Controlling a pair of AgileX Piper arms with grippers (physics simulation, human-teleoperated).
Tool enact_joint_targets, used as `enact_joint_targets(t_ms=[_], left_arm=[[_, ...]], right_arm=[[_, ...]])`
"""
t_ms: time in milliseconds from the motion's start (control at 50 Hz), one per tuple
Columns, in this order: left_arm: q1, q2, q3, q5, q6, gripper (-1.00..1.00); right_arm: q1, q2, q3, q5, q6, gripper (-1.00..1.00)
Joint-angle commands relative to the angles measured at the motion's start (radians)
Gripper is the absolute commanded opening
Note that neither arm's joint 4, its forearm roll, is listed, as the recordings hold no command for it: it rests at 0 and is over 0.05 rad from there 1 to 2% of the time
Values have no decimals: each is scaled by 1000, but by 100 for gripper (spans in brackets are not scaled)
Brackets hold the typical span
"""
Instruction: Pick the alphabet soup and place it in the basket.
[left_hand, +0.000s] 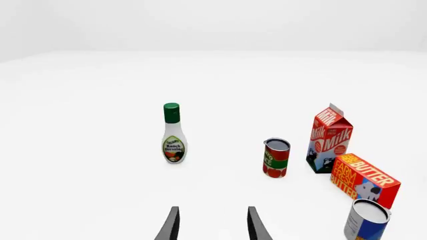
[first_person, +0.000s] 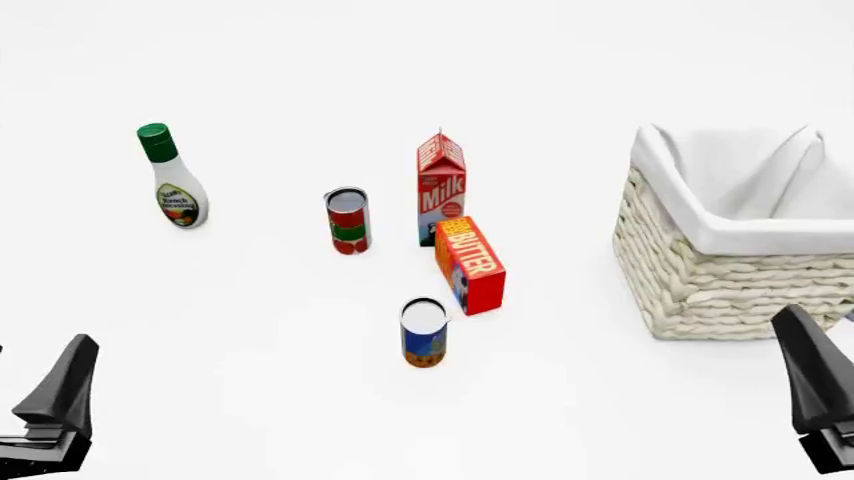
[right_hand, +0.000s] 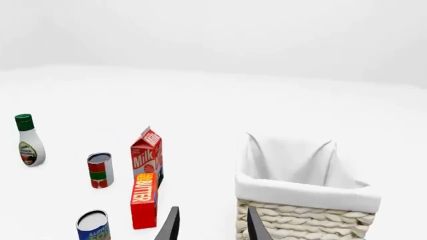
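The alphabet soup (first_person: 424, 334) is a small can with a silver-white top and a blue label, upright near the table's middle front; it also shows in both wrist views (left_hand: 366, 219) (right_hand: 93, 225). The basket (first_person: 727, 270) of cream wicker with white lining stands at the right, also seen close in the right wrist view (right_hand: 303, 192). My left gripper (first_person: 54, 400) hangs at the front left, well away from the can, open and empty (left_hand: 212, 224). At the front right sits my right gripper (first_person: 817, 385), open and empty (right_hand: 211, 224), just before the basket.
Behind the soup lie a butter box (first_person: 470, 266), a milk carton (first_person: 441, 190) and a red-and-green can (first_person: 347, 221). A ranch dressing bottle (first_person: 171, 182) stands at the far left.
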Motion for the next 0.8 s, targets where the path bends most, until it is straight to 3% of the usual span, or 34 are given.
enact_joint_targets(t_ms=[20,440,800], left_arm=[[0,0,0,0,0,100],[0,0,0,0,0,100],[0,0,0,0,0,100]], right_arm=[[85,33,-66,8,-18,100],[243,188,-142,-91,-47,100],[369,401,-160,-271,-53,100]])
